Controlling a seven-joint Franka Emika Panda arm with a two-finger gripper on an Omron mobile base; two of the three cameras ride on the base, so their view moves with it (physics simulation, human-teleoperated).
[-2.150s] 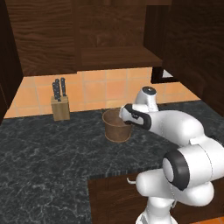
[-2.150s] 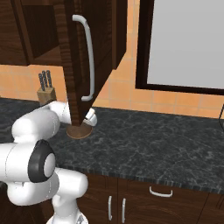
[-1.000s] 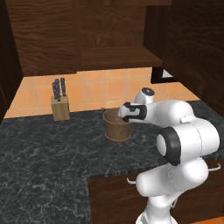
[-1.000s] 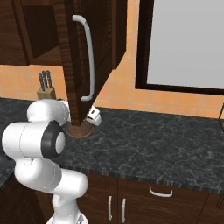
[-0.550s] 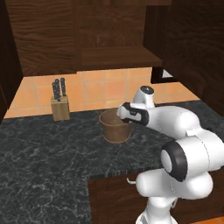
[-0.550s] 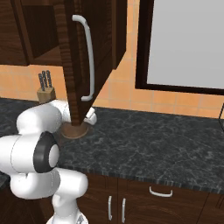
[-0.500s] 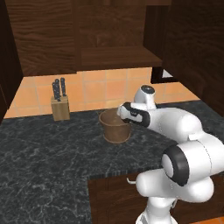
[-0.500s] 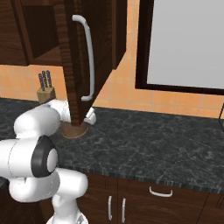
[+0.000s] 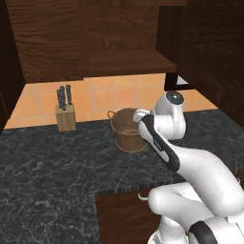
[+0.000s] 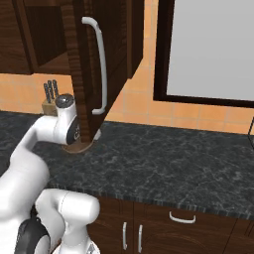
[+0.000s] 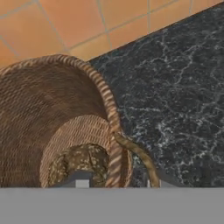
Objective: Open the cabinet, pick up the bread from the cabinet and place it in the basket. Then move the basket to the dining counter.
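change: arm swung back, gripper (image 11: pixel 114 183) at basket (image 9: pixel 127 137) rim
basket: bread (image 11: pixel 81 161) inside
jaws: straddling rim, grip unclear

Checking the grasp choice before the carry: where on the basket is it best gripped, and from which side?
Grip the basket at its rim wall beside the loop handle, coming from above, one finger inside and one outside. It is tipped and open-topped, with the bread low at the bottom, clear of the rim. The gripper sits there.
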